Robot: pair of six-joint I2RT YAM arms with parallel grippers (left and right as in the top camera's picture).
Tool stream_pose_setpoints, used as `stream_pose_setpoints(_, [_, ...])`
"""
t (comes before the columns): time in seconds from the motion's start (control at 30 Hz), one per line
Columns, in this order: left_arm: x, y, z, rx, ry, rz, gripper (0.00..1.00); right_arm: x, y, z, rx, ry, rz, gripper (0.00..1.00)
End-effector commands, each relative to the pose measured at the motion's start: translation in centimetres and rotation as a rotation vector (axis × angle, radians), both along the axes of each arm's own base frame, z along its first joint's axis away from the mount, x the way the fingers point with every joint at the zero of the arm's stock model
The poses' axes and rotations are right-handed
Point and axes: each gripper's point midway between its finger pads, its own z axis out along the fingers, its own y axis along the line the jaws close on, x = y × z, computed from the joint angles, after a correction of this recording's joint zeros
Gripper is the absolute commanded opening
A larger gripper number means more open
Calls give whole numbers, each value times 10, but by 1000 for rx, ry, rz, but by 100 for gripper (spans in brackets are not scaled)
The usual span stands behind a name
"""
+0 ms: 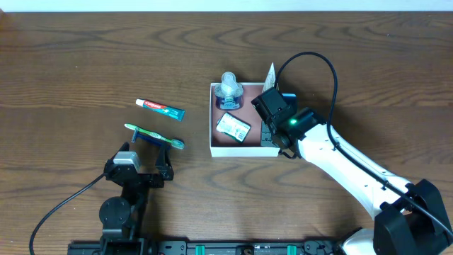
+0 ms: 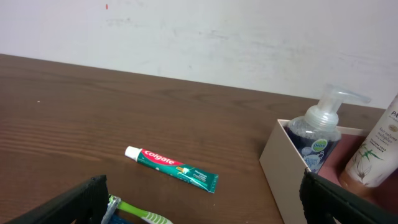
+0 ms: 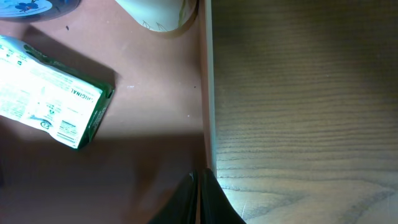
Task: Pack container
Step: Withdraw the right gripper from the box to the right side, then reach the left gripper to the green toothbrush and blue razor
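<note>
The container (image 1: pixel 237 151) is a shallow white box with a pink-brown inside, right of centre. It holds a clear pump soap bottle (image 1: pixel 230 91), a green-and-white packet (image 1: pixel 233 127) and a white tube (image 1: pixel 270 74) at its far right corner. My right gripper (image 1: pixel 274 136) is shut on the container's right wall (image 3: pixel 206 93), its fingertips (image 3: pixel 201 182) pinched on the rim. A Colgate toothpaste tube (image 1: pixel 160 108) and a green toothbrush (image 1: pixel 154 135) lie on the table to the left. My left gripper (image 1: pixel 145 154) is open and empty, just in front of the toothbrush (image 2: pixel 140 213).
The brown wooden table (image 1: pixel 85 64) extends all round. In the left wrist view the toothpaste (image 2: pixel 172 168) lies ahead, with the container's white wall (image 2: pixel 283 171) and the soap bottle (image 2: pixel 320 124) at the right. A white wall (image 2: pixel 186 37) stands behind.
</note>
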Motion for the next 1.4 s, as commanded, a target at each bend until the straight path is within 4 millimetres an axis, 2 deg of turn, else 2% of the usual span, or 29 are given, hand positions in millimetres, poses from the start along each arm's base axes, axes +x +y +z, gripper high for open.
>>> stream_pose_setpoints(0.0, [-1, -1, -15, -2, 47, -7, 98, 3, -2, 2, 4, -11, 32, 5])
stream_pose_setpoints(0.13, [-1, -1, -15, -2, 47, -7, 98, 4, 9, 23, 66, -42, 79, 6])
stream_pose_setpoints(0.23, [-1, -1, -15, -2, 47, -7, 98, -1, 12, 58, 126, -90, 93, 8])
stream_pose_setpoints(0.33, [-1, -1, -15, -2, 47, -7, 98, -7, 4, 102, 167, -186, 100, 15])
stream_pose_setpoints(0.47, [-1, -1, -15, -2, 47, -7, 98, -12, -34, 151, 160, -347, 25, 48])
stream_pose_setpoints(0.57, [-1, -1, -15, -2, 47, -7, 98, -17, -71, 170, 125, -414, -71, 68])
stream_pose_setpoints(0.63, [-1, -1, -15, -2, 47, -7, 98, -21, -97, 176, 105, -427, -141, 84])
stream_pose_setpoints(0.73, [-1, -1, -15, -2, 47, -7, 98, -26, -133, 176, 54, -422, -254, 99])
stream_pose_setpoints(0.87, [-1, -1, -15, -2, 47, -7, 98, -29, -179, 175, -9, -418, -409, 99])
stream_pose_setpoints(1.0, [-1, -1, -15, -2, 47, -7, 98, -32, -215, 175, -13, -424, -562, 99])
stream_pose_setpoints(1.2, [-1, -1, -15, -2, 47, -7, 98, -41, -250, 173, -56, -417, -689, 99])
stream_pose_setpoints(1.37, [-1, -1, -15, -2, 47, -7, 98, -42, -255, 173, -58, -416, -708, 99])
